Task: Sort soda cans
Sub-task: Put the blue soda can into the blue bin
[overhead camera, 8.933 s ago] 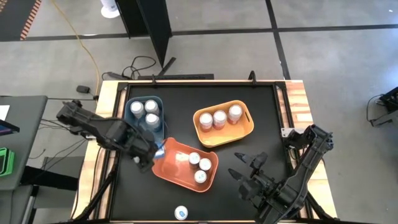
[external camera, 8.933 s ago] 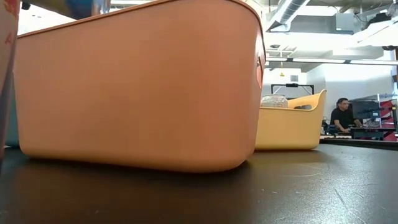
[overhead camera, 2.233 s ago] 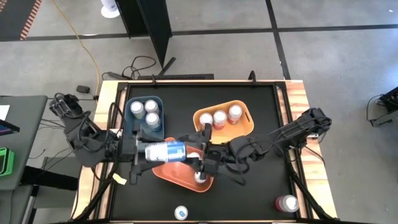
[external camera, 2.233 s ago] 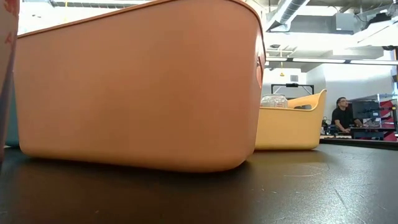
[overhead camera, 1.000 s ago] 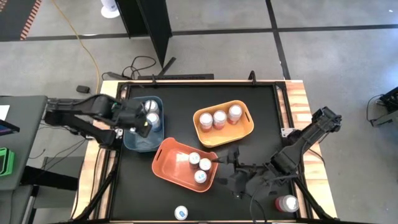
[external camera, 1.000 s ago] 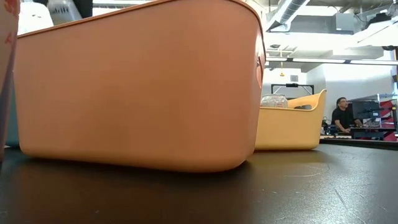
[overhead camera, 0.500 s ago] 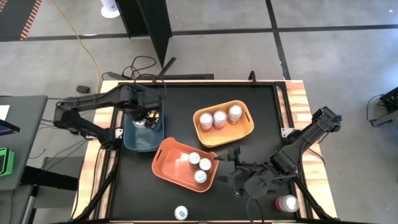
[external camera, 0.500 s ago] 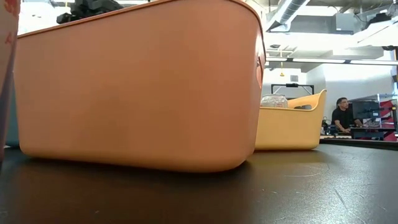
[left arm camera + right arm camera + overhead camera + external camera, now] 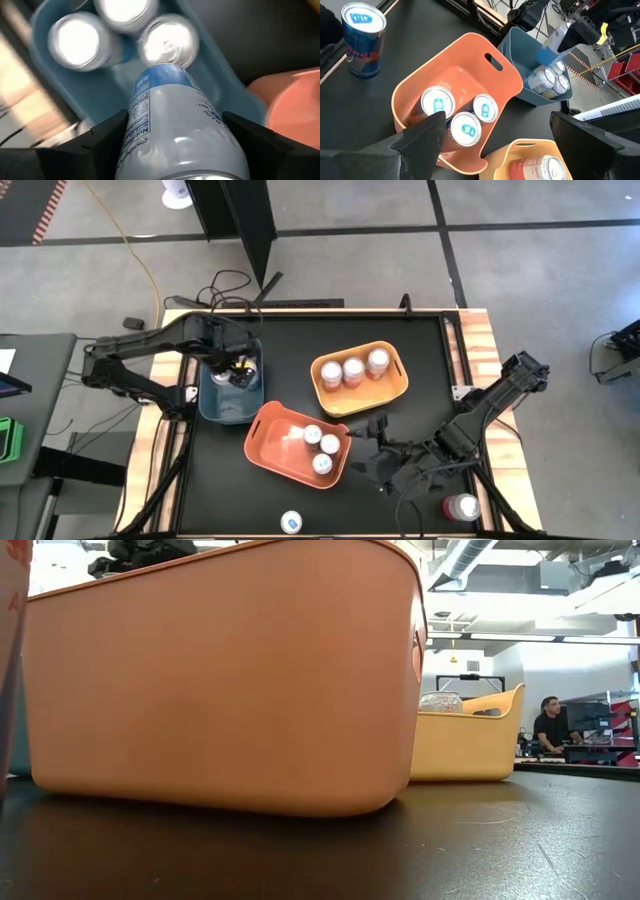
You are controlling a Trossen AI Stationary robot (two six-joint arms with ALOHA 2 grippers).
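Silver-white, blue-labelled soda can between left hand fingers

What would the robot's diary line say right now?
left gripper: holding blue-labelled can over blue bin | right gripper: open, waiting by orange bin

Three bins stand on the table: one at the left holding cans, one centre-back with three cans, one in front with three cans. Two loose cans stand at the front edge: one centre, one right.
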